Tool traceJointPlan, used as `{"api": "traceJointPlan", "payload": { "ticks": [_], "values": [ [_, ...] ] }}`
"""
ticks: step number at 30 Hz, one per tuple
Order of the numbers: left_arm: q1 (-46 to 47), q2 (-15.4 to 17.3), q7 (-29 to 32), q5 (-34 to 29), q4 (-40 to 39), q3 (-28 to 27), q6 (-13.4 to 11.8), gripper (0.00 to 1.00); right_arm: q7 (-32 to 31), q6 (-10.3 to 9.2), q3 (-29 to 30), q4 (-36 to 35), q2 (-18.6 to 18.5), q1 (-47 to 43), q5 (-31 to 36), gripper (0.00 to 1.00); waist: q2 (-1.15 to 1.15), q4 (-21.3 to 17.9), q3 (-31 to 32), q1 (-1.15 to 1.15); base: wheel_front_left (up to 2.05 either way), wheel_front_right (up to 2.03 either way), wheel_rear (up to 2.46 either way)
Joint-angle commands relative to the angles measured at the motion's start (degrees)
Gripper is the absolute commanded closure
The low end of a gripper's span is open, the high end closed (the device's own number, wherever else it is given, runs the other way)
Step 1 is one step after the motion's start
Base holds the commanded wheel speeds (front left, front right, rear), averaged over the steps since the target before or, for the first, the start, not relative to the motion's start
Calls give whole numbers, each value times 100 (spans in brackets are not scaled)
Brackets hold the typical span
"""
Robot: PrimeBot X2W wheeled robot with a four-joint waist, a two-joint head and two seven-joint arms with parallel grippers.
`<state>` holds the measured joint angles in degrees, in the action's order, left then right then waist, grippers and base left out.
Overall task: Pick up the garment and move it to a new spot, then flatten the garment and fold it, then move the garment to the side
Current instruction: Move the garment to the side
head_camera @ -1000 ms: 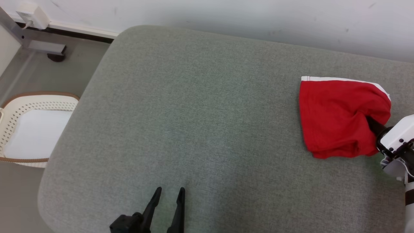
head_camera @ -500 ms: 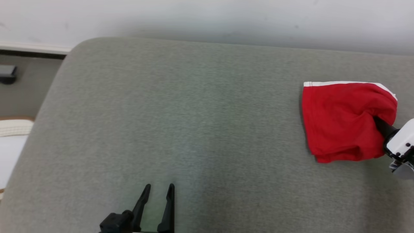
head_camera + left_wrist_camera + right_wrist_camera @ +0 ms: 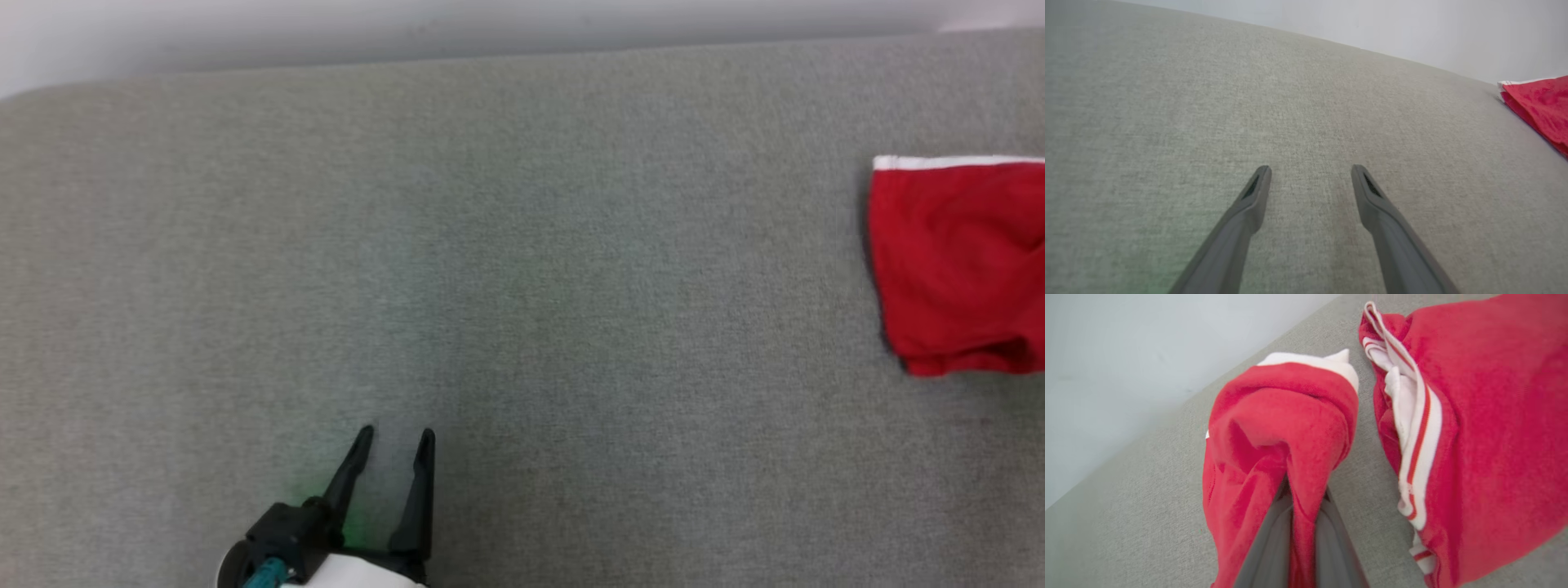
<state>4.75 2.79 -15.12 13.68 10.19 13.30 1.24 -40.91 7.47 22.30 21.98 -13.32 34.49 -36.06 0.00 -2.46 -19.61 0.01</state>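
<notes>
The right gripper (image 3: 1301, 498) now clamps narrow on a fold of the red, white-trimmed cloth garment (image 3: 955, 261) at 3 o'clock — the lift looks ready — while the left gripper (image 3: 396, 433), at 6 o'clock, stays wide and empty.

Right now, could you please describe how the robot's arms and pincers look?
The left pincer has two long, dark, tapering fingers with slotted tips, a black base, a teal fitting and white housing. The right pincer has dark grey fingers.

Head overhead; wrists low, close; all share garment (image 3: 955, 261)
</notes>
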Motion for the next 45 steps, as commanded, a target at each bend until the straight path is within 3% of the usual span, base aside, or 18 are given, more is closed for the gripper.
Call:
{"api": "traceJointPlan", "payload": {
  "ticks": [1, 13, 21, 23, 24, 25, 33, 45],
  "values": [
    [94, 24, 3, -132, 17, -51, 40, 0, 45, 1, 72, -54, -107, 118, 18, 100, 0, -174, -236, -1, 0, 0, 0],
    [259, 27, 69, -392, 243, -321, 183, 0, 26, 1, 371, -183, -628, 854, 258, 100, 0, -264, -737, -1, 0, 0, 0],
    [259, 58, 95, -519, 367, -536, 236, 0, -62, 1, 739, -66, -887, 715, 468, 100, 0, -360, -884, -1, 0, 0, 0],
    [282, 78, 98, -553, 381, -599, 251, 0, 25, 1, 833, 28, -991, 643, 688, 86, 0, -379, -929, -1, 0, 0, 0],
    [296, 87, 106, -561, 381, -629, 263, 0, 109, 1, 885, 102, -1039, 616, 816, 51, 0, -387, -955, -1, 0, 0, 0],
    [310, 93, 123, -577, 385, -658, 264, 0, 233, 1, 924, 170, -1089, 586, 970, 0, 0, -392, -979, -1, 0, 0, 0],
    [333, 88, 133, -641, 432, -793, 313, 0, 1141, 1, 1244, 797, -1050, 583, 2137, 0, 0, -402, -1047, -1, 0, 0, 0],
    [229, 54, 86, -541, 322, -775, 298, 0, 1828, 0, 1010, 1198, -1103, 250, 2719, 0, 0, -348, -721, -1, 0, 0, 0]
  ]
}}
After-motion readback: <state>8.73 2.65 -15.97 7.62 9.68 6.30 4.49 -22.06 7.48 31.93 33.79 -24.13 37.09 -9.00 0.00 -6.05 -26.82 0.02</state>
